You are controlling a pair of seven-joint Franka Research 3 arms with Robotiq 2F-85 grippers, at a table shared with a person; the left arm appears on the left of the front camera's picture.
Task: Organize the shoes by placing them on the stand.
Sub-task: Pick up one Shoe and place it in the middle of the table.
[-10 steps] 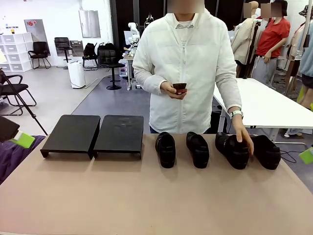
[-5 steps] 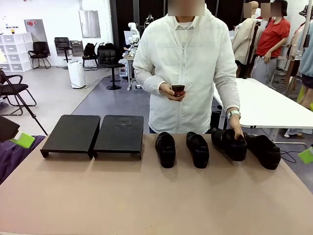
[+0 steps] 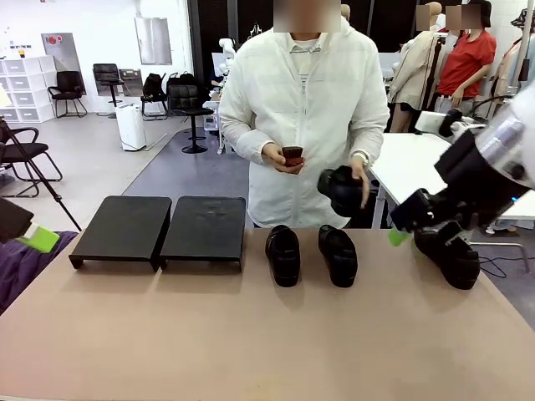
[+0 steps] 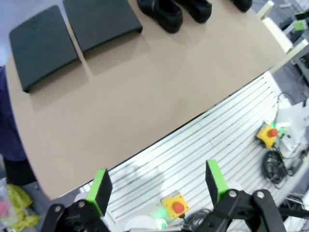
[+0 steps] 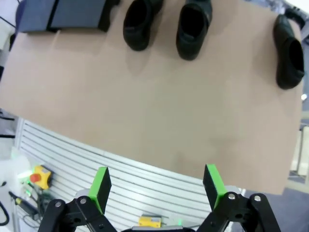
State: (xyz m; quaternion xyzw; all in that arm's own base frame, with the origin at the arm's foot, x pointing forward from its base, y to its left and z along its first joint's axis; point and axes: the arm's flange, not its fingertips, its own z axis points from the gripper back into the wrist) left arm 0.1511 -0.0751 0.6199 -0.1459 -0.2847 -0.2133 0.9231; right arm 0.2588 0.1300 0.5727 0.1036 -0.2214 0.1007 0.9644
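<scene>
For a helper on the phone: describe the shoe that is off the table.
Find the tan table, then the person in white behind it. The shoe hangs in that person's hand; the other shoes rest on the tabletop.

Tan table [image 3: 251, 334] with black stand [image 3: 125, 225] far left, two shoes in the middle, one far right

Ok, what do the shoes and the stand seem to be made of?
The shoes look like black leather or imitation: smooth uppers with a dull sheen; the thick soles are probably rubber. The stand is rigid, flat, matte black with thin edges, maybe painted metal or plastic; I can't tell which.
</scene>
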